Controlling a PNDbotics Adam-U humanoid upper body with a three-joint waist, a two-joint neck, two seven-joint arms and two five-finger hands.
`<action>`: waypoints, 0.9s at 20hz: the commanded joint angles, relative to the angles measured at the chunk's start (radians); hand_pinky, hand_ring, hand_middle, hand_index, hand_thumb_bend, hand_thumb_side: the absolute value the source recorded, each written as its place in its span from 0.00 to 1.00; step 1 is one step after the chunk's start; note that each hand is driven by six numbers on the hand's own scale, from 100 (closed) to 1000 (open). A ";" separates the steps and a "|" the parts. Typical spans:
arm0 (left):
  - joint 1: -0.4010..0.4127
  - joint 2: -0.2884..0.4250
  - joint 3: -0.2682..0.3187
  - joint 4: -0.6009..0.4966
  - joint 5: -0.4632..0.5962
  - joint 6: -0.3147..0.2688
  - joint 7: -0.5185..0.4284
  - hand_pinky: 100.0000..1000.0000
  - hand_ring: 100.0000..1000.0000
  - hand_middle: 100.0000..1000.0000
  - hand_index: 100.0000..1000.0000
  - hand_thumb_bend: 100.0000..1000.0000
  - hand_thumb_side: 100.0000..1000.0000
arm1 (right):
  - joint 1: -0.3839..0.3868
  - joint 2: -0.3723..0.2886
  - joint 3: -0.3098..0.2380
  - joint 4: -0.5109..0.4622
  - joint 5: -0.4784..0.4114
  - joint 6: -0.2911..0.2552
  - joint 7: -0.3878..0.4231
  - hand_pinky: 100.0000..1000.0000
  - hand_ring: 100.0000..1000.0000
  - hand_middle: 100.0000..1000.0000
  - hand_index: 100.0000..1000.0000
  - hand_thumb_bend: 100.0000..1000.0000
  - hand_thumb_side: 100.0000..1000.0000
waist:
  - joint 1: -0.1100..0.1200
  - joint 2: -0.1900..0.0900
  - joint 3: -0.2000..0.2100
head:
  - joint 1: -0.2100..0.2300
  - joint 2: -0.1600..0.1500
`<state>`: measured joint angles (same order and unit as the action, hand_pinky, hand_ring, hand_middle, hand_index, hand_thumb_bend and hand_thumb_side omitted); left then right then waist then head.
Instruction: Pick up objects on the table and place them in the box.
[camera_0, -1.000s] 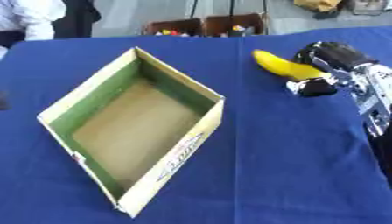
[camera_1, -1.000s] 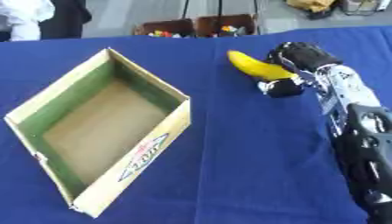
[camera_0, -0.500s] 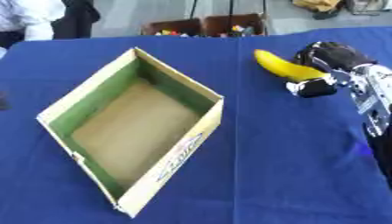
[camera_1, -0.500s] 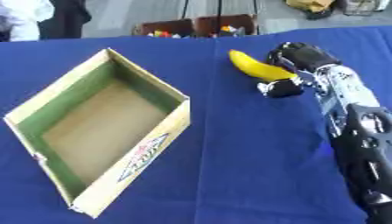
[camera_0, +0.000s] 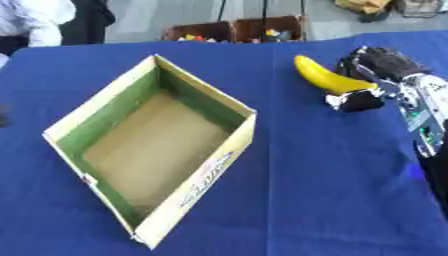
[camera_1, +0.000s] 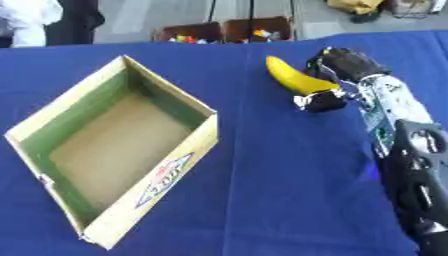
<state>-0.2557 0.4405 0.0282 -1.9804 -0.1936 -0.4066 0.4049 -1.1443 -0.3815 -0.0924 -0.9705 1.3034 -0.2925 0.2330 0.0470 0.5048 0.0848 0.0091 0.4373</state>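
At the far left of your view the open cardboard box (camera_0: 153, 150) sits on the blue-covered bench (camera_0: 324, 180), turned so one corner points toward you and another toward the far edge; its inner walls are green, its floor is plain brown, and the outer wall facing you on the right carries a printed logo. Nothing lies inside it. Past the far edge of the bench, behind the box, you can see two brown bins (camera_0: 236, 30) holding small coloured things too small to make out. Moving right across bare blue cloth, well apart from the box, you come to the banana (camera_0: 325, 76), yellow and at a slant, its upper tip pointing toward the far edge and its lower end running toward the right. Your right hand (camera_0: 378, 67) is at that lower end: the black fingers (camera_1: 337, 59) are curled over the banana from the far right side, and the thumb sits just below the fruit's lower end, so the hand is closed around the banana. You cannot tell from these views whether the banana is lifted or resting on the cloth. The silver and black forearm runs from the hand down the right edge. Only a tip of your left hand shows, at the left edge of the left eye view.
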 joint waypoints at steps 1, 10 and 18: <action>-0.002 0.015 0.002 -0.020 0.004 0.003 0.000 0.65 0.69 0.81 0.87 0.00 0.84 | -0.024 -0.010 -0.005 -0.014 -0.018 0.004 -0.024 0.44 0.49 0.37 0.60 0.17 0.51 | -0.005 -0.240 0.002 | 0.000 -0.014; -0.003 0.014 0.002 -0.020 0.005 0.004 0.000 0.65 0.69 0.81 0.87 0.00 0.84 | -0.027 -0.009 -0.004 -0.015 -0.036 0.006 -0.046 0.43 0.48 0.35 0.59 0.09 0.50 | -0.005 -0.239 0.003 | 0.000 -0.016; -0.003 0.014 0.002 -0.020 0.006 0.006 0.000 0.65 0.69 0.81 0.87 0.00 0.84 | -0.029 -0.015 -0.003 -0.027 -0.064 0.007 -0.053 0.43 0.47 0.34 0.58 0.00 0.51 | -0.006 -0.239 0.003 | 0.000 -0.018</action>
<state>-0.2557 0.4386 0.0282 -1.9804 -0.1923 -0.4036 0.4054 -1.1449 -0.3813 -0.0924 -0.9743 1.2523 -0.2854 0.1865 0.0470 0.5048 0.0859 0.0092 0.4302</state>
